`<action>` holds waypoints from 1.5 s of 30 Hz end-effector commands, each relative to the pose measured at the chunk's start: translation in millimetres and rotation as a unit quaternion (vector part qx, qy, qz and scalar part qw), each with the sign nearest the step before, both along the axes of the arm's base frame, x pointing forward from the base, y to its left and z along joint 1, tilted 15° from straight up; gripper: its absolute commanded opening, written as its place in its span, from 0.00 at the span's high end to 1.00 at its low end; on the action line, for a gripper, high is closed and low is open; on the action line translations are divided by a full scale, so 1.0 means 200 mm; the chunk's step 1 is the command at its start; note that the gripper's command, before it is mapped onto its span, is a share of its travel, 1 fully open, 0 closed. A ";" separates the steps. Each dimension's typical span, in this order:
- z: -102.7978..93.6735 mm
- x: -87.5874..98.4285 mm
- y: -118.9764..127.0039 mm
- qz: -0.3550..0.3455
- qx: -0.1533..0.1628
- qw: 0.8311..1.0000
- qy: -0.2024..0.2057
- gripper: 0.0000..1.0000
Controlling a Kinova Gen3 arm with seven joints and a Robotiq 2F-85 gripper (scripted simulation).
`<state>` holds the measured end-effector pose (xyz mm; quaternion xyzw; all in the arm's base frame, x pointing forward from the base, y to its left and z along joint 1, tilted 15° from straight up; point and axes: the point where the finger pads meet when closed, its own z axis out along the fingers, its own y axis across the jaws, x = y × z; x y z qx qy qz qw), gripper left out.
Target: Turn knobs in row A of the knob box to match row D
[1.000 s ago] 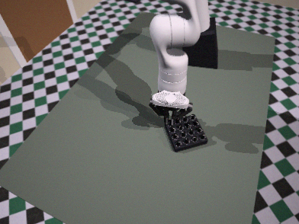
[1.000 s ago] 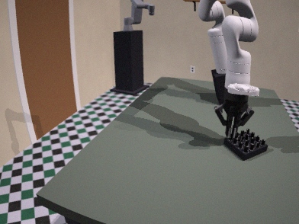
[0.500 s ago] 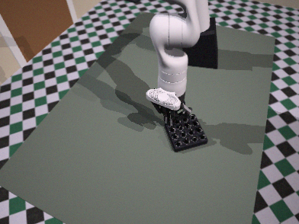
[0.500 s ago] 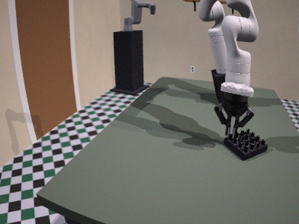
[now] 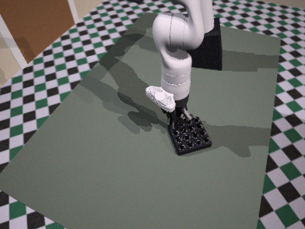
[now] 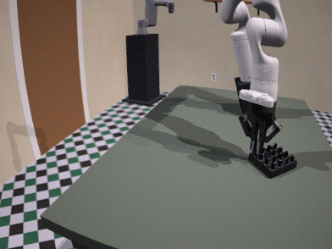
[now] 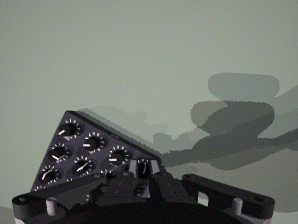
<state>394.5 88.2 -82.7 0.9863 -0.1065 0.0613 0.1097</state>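
The knob box (image 5: 195,149) (image 6: 271,174) (image 7: 75,143) stands on the desk (image 5: 97,167) (image 6: 148,190) (image 7: 150,60), nearer the right edge than the left as the top view shows them, and well in from the far-left corner. That view cuts off the desk's near-right corner; the exterior view loses part of the right edge too.

The hand (image 5: 177,123) (image 6: 257,151) (image 7: 143,170) points down at one corner of the box, its fingers drawn in narrow and closed on a corner knob (image 7: 144,171). In the wrist view a pale line shows on that knob between the pads, but its outer end is hard to follow, and the marks around it are mostly covered. The printed names and the socket cannot be made out, so which knob it is cannot be told.

Three knobs in the outer row beside it show white lines and parts of their mark rings; further in, the hand's dark linkages hide several knobs, and the frame cuts off the rest of the box. From above, the arm (image 5: 176,74) (image 6: 264,76) and hand cover the box's far-left corner. In the exterior view the knobs overlap, their lines too small to read.

Gripper (image 5: 179,123) (image 6: 256,151) (image 7: 143,170) twisted around over the box; white wrist housing (image 5: 160,98) (image 6: 257,98) swung left in top and exterior views, more slanted in top view.
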 end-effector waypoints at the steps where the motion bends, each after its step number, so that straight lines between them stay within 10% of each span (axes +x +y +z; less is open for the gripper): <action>1: 0.00 0.00 0.00 -0.017 0.001 1.000 -0.005 0.92; 45: 0.00 0.00 0.00 -0.083 0.008 0.996 -0.021 0.81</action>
